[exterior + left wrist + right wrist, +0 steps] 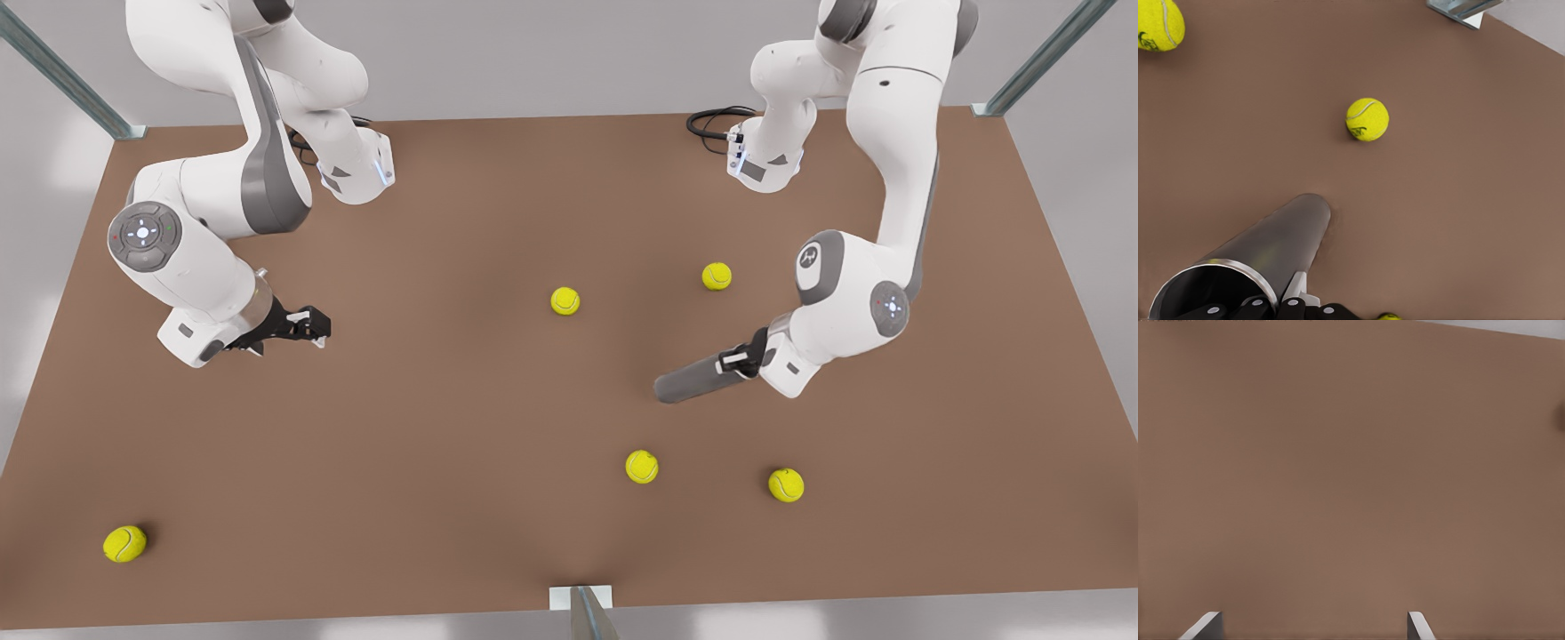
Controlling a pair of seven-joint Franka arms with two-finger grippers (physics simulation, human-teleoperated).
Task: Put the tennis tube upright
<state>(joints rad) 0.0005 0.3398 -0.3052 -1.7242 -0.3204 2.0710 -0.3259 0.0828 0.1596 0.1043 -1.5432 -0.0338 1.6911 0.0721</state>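
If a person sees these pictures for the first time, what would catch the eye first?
Probably the grey tennis tube, held tilted by the left gripper at the front view's right. Next, five yellow tennis balls scattered over the brown table. The right gripper waits open at the left.

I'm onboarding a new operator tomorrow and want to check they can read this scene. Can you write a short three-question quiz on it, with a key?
1. True or false: the tennis tube already stands upright on the table.
2. How many tennis balls lie on the table in the front view?
A) three B) five C) seven
3. Fill in: the left gripper is shut on the ____, while the right gripper waits open above bare table at the front view's left.

Key
1. False: the tube is tilted, close to lying, its far end low near the table.
2. B: five.
3. tennis tube, gripped near its open end.
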